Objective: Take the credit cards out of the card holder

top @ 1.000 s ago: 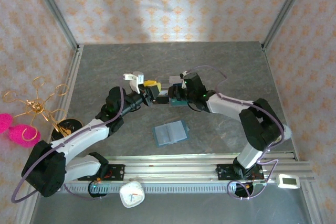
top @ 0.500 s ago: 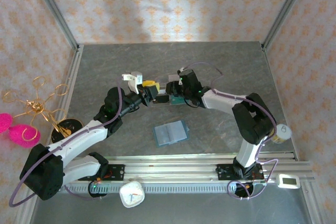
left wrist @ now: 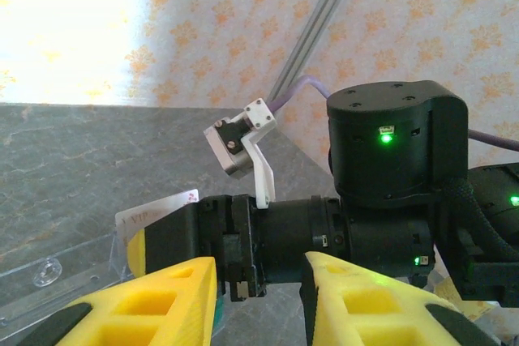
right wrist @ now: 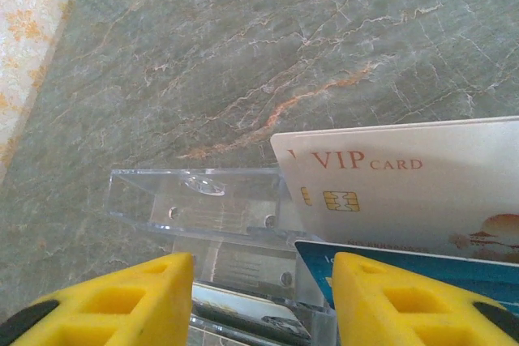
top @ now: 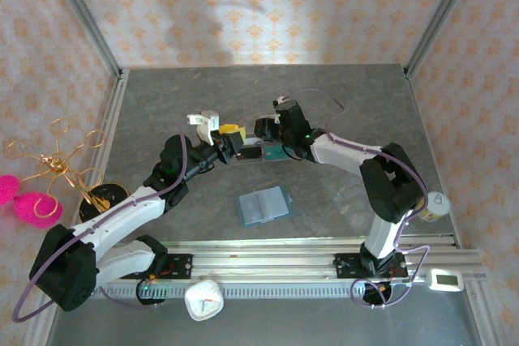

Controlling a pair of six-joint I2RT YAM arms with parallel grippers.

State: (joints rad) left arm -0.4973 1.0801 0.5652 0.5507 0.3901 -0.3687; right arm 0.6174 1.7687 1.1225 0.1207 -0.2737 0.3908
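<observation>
Grey veined tabletop (top: 340,103) (patterned walls (top: 243,6) around) bears the open card holder (top: 263,205)

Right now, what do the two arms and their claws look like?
The left arm and right arm share a build: white links between bulky black joints, each trailed by a looping purple cable. The left claw and right claw have blocky yellow fingers with rectangular cut-outs. The left wrist view shows green lights on the right arm's black wrist housing and a small white bracket.
</observation>
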